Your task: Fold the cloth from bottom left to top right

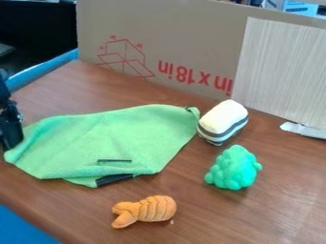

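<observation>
Camera view cuts off the gripper at left, by the green cloth; whether it's clenched, I can't tell.

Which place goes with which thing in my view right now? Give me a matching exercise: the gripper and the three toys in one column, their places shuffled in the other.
Things
1. gripper
2. orange toy
3. striped block
4. lumpy green toy

Places
A. close beside the right-hand end of the cloth
B. at the view's left edge, by the cloth's left end
C. right of the cloth, nearer the camera than the striped block
D. nearest of the four to the view's bottom edge

Right pairs: 1-B, 2-D, 3-A, 4-C
</observation>
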{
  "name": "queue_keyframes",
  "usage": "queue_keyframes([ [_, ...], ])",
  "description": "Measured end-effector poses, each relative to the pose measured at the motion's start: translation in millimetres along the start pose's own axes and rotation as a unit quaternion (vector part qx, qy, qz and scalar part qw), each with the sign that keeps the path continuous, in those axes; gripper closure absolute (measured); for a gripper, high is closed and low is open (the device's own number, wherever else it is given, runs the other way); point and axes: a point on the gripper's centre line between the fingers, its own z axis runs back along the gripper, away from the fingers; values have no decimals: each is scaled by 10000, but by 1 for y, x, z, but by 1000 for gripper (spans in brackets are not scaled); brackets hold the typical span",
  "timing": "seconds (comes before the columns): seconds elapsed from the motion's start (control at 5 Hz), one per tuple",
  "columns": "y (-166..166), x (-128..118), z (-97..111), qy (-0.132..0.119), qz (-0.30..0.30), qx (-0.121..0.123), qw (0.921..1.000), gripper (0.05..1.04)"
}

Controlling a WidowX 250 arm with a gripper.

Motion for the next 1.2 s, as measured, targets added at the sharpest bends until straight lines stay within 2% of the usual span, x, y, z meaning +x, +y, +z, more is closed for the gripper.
queue_keyframes([
  [0.2,2,-3,-2,-36,172,-21,9998,674],
  [0.4,3,-4,-5,-62,280,1,9996,883],
  [0.6,1,-8,-5,-47,354,-26,9994,1000],
  [0.8,-17,-9,7,57,175,-220,9996,1031],
  [1.0,-43,-5,35,-122,-75,-193,9997,1032],
  [1.2,-73,1,46,-102,-136,-77,9998,1032],
])
